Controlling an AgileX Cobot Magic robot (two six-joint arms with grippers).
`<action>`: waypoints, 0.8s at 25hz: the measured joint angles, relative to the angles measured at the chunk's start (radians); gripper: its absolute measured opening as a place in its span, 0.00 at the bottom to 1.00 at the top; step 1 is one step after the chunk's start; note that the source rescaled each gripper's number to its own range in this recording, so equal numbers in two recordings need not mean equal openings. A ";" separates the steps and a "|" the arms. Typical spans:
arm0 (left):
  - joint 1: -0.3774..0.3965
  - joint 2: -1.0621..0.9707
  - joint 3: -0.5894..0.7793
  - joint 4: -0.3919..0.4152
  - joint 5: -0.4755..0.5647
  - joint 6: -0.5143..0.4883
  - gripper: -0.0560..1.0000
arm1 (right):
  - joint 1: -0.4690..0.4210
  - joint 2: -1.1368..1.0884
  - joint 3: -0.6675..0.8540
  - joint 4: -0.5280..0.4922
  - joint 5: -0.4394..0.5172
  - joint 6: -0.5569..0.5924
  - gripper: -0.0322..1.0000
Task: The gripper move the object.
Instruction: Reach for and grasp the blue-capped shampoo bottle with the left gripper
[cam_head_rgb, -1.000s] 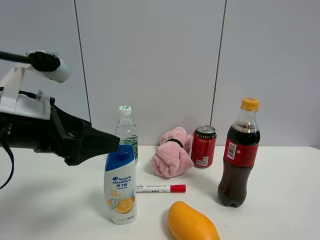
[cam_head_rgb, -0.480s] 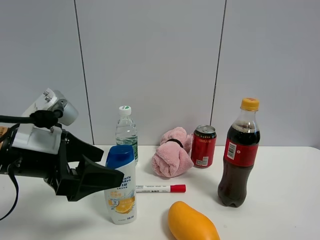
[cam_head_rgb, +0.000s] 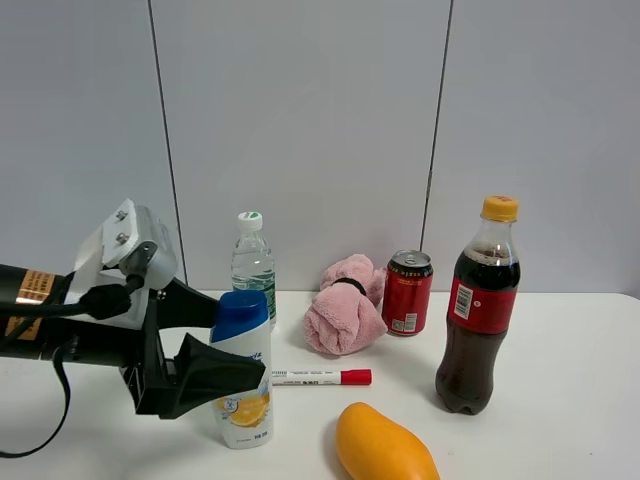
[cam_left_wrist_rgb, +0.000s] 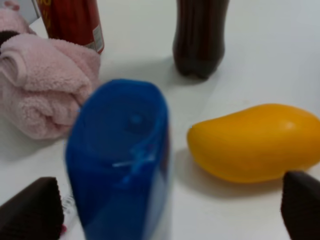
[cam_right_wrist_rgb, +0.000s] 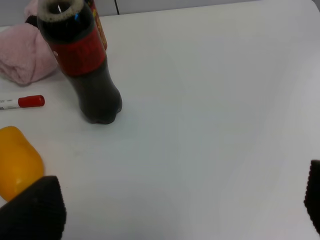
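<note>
While left jaws straddle it, shampoo bottle (cam_head_rgb: 246, 406) upright

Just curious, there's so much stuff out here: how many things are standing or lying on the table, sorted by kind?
Bottles: 3 (shampoo bottle, water bottle, cola bottle)
Can: 1
Pink towel: 1
Marker: 1
Mango: 1
Total: 7

You have the shampoo bottle (cam_head_rgb: 243, 385) front left on the desk (cam_head_rgb: 560, 400), the water bottle (cam_head_rgb: 253, 265) behind it and the marker (cam_head_rgb: 320, 377) lying just to its right. The mango (cam_head_rgb: 383, 445) lies before the marker. Behind the marker sit the towel (cam_head_rgb: 345, 318), then the can (cam_head_rgb: 408, 292); the cola bottle (cam_head_rgb: 480, 310) stands farthest right.
</note>
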 joint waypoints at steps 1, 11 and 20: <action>0.000 0.016 -0.016 -0.002 -0.004 0.000 1.00 | 0.000 0.000 0.000 0.000 0.000 0.000 1.00; 0.000 0.141 -0.080 -0.009 -0.021 0.003 1.00 | 0.000 0.000 0.000 0.000 0.000 0.000 1.00; -0.015 0.165 -0.096 -0.011 -0.034 0.012 1.00 | 0.000 0.000 0.000 0.000 0.000 0.000 1.00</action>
